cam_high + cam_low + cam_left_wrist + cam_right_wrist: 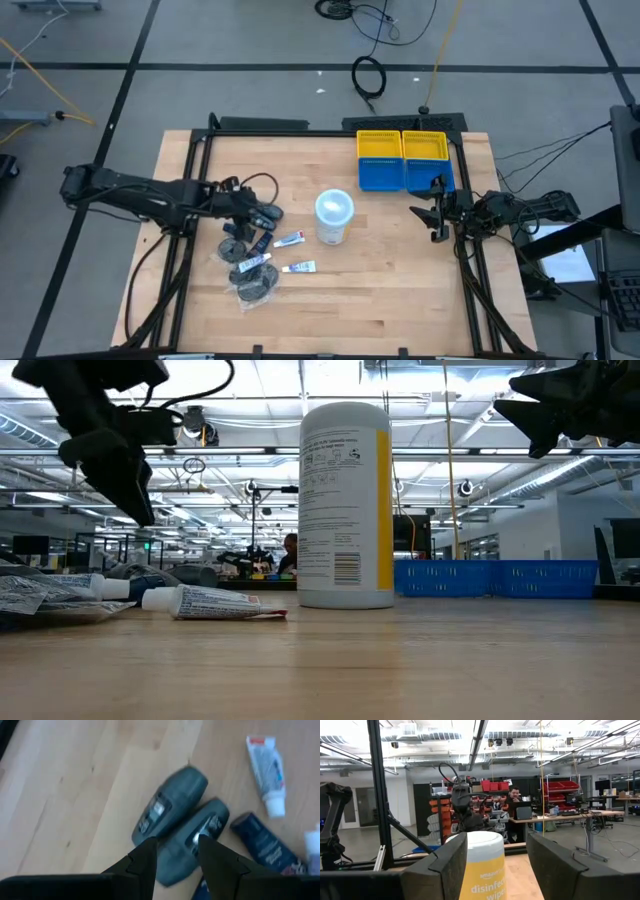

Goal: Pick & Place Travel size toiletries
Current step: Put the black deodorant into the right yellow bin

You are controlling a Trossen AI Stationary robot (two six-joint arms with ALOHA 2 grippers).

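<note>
Here, left gripper open, directly above two grey mini bottles

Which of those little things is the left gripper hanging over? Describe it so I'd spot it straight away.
Start at the tall white tub mid-table and look left to the cluster of toiletries. The left gripper hangs open over two dark grey mini bottles lying side by side, chunkier than the flat white tube nearby.

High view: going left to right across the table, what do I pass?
Left gripper over the grey mini bottles → white tube with red flat end → white tub → blue bins → right gripper.
</note>
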